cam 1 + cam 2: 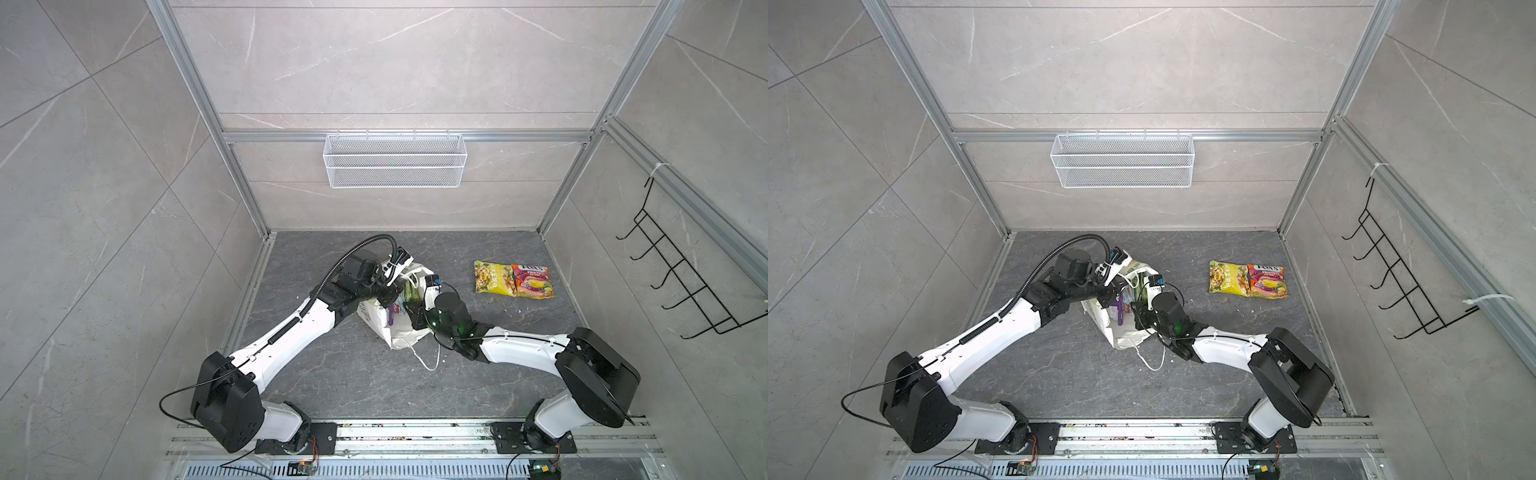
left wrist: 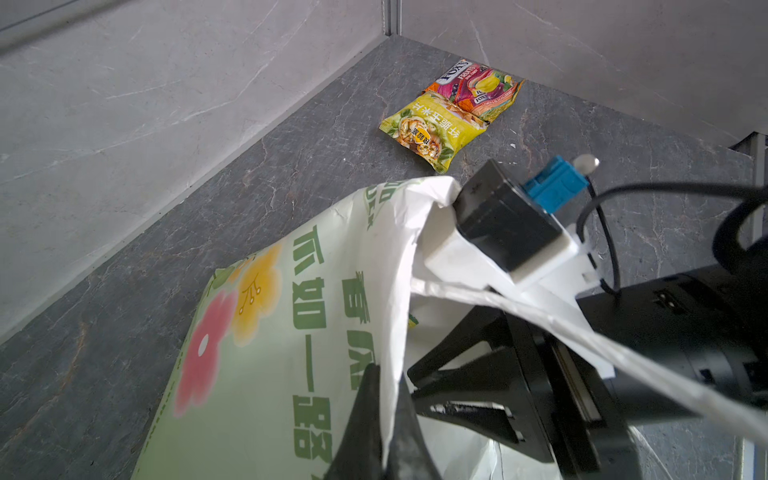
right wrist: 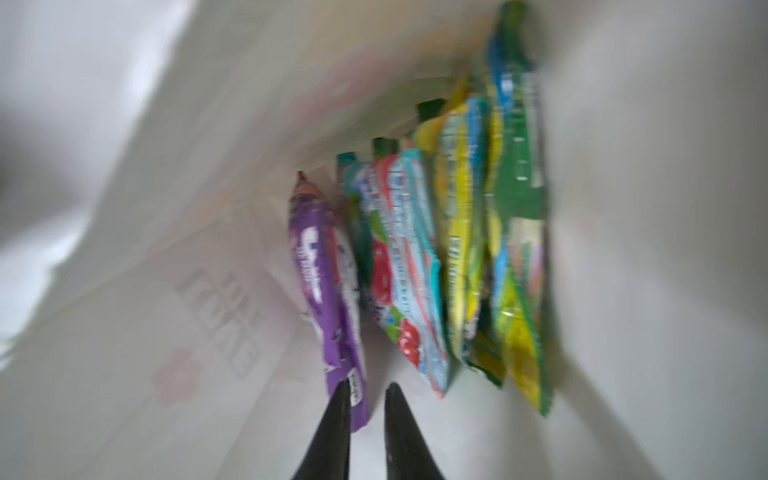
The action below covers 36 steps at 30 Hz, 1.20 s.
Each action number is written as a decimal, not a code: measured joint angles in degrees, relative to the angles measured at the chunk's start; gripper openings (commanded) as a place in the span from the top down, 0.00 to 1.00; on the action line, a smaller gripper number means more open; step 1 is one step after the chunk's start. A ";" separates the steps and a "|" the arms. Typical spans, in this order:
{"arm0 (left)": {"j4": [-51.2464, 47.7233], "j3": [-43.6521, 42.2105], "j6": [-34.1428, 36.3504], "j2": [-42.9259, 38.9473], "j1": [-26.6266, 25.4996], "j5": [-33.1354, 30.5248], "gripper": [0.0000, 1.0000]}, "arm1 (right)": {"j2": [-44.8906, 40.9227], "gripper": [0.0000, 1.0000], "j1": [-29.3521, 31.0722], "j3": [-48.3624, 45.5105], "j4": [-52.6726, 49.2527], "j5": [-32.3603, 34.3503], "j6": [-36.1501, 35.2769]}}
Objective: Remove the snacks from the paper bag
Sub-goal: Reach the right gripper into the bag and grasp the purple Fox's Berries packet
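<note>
Right wrist, blurred: right gripper (image 3: 368, 401) inside bag (image 3: 166, 257), jaws slightly apart, gripping nothing. Purple snack (image 3: 320, 270) lower end just at tips, by 1 finger. Several more snacks (image 3: 399, 257) beside it. Left gripper (image 2: 386, 415) clamped on bag rim. 2 snacks (image 1: 494, 279) on table (image 1: 332, 374), well apart from bag.

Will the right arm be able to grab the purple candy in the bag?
Probably yes. The right gripper is inside the paper bag, jaws slightly apart right at the purple packet, with nothing in between. The left gripper holds the bag's mouth open.
</note>
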 measured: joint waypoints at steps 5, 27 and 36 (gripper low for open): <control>0.44 0.00 -0.04 0.02 -0.07 -0.42 1.00 | 0.24 0.77 3.08 -0.15 4.48 -0.55 -0.52; 1.33 0.00 -0.26 0.26 -0.11 -0.92 1.00 | -7.08 0.82 9.49 3.43 -0.83 6.60 -2.38; 1.64 0.00 -0.39 0.26 0.02 -1.09 1.00 | 4.68 0.89 9.66 5.46 -0.46 6.58 8.09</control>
